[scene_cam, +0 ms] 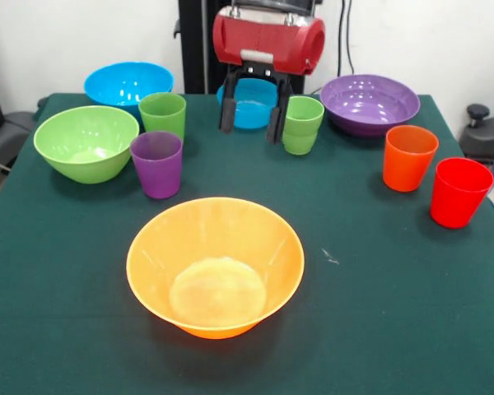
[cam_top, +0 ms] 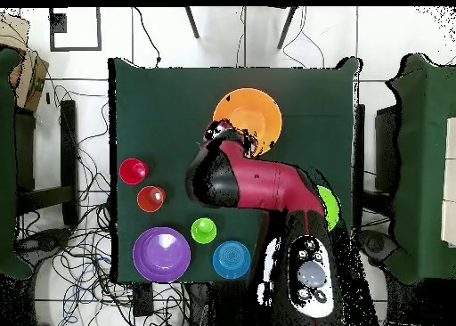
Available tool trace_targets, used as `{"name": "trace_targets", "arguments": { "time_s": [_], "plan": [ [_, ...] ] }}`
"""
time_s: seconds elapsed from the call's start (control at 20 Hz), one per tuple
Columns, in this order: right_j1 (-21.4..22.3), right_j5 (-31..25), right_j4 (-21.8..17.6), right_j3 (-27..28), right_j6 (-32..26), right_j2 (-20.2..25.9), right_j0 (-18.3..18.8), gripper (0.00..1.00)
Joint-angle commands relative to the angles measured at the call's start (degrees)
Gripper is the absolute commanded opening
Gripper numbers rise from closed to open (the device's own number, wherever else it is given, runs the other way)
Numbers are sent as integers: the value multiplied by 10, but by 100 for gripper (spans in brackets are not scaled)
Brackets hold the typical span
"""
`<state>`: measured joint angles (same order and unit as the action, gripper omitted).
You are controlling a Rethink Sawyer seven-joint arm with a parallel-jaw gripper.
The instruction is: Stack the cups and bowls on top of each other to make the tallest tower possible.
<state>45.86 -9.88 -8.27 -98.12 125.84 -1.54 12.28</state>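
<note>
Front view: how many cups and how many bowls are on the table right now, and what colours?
Cups: 5 (green cup, second green cup, purple cup, orange cup, red cup)
Bowls: 5 (orange bowl, green bowl, purple bowl, large blue bowl, small blue bowl)
Total: 10

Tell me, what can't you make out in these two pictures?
Overhead view: the arm covers the purple cup, one green cup, the large blue bowl and most of the green bowl.
Front view: the gripper hides part of the smaller blue bowl; the top edge cuts off the arm.
</note>
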Motion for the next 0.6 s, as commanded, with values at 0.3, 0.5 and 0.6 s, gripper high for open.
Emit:
{"name": "trace_targets", "arguments": {
  "time_s": [0.3,0.5,0.6],
  "plan": [
    [54,-39,-129,-117,-126,175,106,100],
    [61,-29,-149,-136,-107,179,143,100],
    [73,-29,-160,-151,-109,189,162,100]
  ]
}}
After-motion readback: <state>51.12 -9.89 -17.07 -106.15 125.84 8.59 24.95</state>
